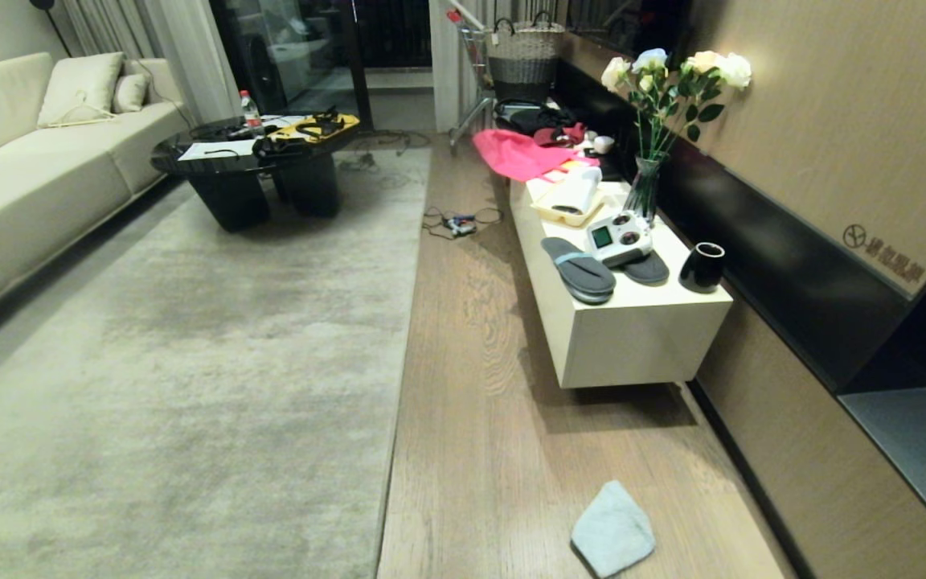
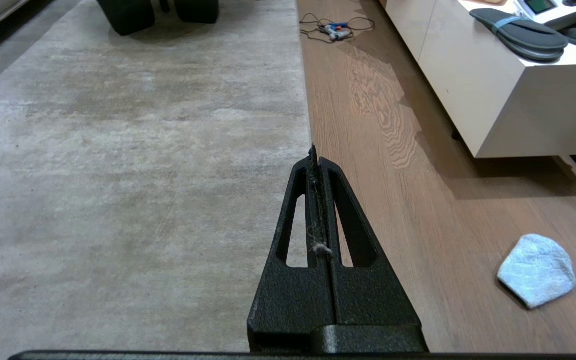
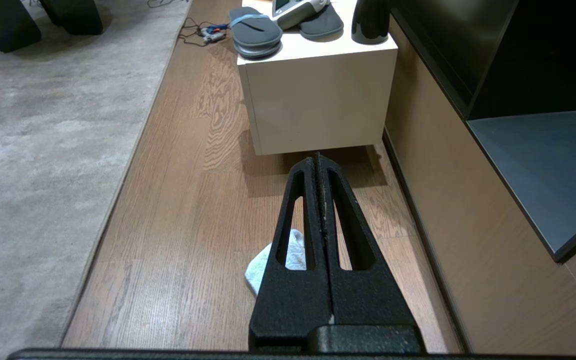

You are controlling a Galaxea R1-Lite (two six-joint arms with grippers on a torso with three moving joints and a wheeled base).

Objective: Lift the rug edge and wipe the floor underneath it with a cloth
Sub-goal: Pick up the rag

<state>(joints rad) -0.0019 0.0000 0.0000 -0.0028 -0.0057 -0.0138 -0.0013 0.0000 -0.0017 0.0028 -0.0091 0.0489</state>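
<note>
Living room, head view: wood-plank floor (image 1: 479, 434) strip between the rug edge (image 1: 400, 378) and a low white cabinet (image 1: 632, 338). Cloth (image 1: 612, 539) lies flat on the planks, apart from the rug. Wall panel logo (image 1: 885, 256) unreadable.

Left wrist view: left gripper (image 2: 315, 156) jaws closed, empty, over the rug border.

Right wrist view: right gripper (image 3: 317, 161) closed, empty, cloth partly hidden behind it.

The left gripper (image 2: 315, 155), fingers pressed together, hangs over the rug edge (image 2: 304, 100); the cloth (image 2: 537, 270) lies apart on the floor (image 2: 418, 210).
</note>
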